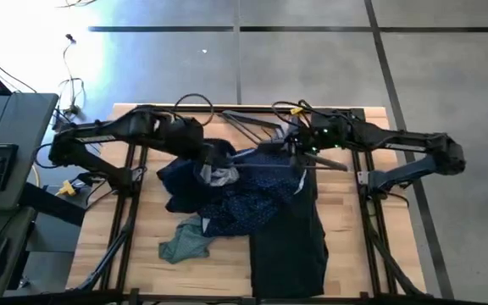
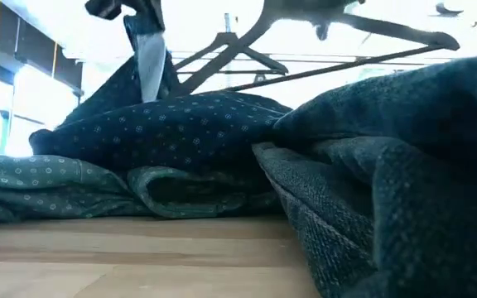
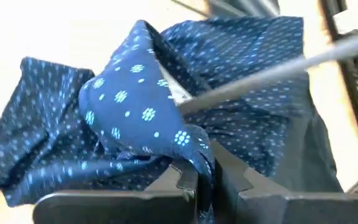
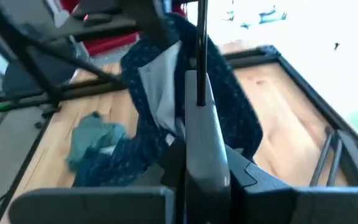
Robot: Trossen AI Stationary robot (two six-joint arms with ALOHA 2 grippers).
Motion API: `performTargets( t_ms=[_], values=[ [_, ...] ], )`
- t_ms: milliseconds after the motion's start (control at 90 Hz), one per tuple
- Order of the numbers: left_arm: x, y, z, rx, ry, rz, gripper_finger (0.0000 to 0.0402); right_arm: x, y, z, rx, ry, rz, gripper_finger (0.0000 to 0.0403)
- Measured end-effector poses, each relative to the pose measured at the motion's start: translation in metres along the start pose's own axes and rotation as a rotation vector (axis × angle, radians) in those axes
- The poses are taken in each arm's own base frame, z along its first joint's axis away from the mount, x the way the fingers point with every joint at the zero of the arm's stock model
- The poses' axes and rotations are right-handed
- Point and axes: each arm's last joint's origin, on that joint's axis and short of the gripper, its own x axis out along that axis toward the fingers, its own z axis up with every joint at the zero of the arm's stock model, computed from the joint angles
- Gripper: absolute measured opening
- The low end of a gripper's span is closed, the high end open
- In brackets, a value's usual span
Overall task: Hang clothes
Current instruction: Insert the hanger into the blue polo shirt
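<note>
1. We see the left gripper (image 1: 211,155) raised over the middle of the bench (image 1: 354,246), toward its far edge, its fingers pressed together on a fold of the navy dotted shirt (image 1: 242,196); the left wrist view shows that fold pinched between the dark pads (image 3: 185,180).
2. The right gripper (image 1: 297,152) sits just beside it, fingers clamped on the grey hanger (image 1: 257,127), whose bar (image 3: 272,78) crosses the lifted cloth.
3. The rest of the navy shirt droops onto the heap at the bench's centre.
4. The black trouser-like piece (image 1: 288,241) runs from that heap to the near edge.
5. The teal shirt (image 1: 185,241) lies crumpled by the near left side, touching the navy one.
</note>
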Motion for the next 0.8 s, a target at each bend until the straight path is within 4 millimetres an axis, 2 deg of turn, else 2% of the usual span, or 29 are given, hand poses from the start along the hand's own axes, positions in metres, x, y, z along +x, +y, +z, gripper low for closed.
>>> performTargets(
  t_ms=[100,300,411,511,600,689,800],
  values=[
    [-0.006,-0.013,0.005,0.059,-0.026,-0.041,0.0000,0.015,-0.002,0.002,-0.006,-0.051,0.042,0.0030],
    [-0.007,-0.046,0.013,0.164,-0.058,-0.077,0.0000,0.052,-0.006,0.003,0.035,-0.158,0.041,0.0029],
    [-0.008,-0.060,0.018,0.242,-0.058,-0.052,0.0000,0.063,-0.006,0.005,0.033,-0.226,0.155,0.0029],
    [-0.017,-0.064,0.020,0.285,-0.020,0.006,0.0000,0.058,-0.008,0.005,0.029,-0.188,0.262,0.0029],
    [-0.026,-0.062,0.021,0.307,0.008,0.068,0.0000,0.045,-0.014,0.003,0.027,-0.128,0.210,0.0029],
    [-0.033,-0.064,0.023,0.312,-0.020,0.032,0.0000,0.029,-0.019,0.004,-0.014,-0.099,0.140,0.0029],
    [-0.038,-0.061,0.025,0.289,-0.026,0.038,0.0000,0.011,-0.018,0.011,-0.076,-0.127,0.244,0.0029]
  ],
)
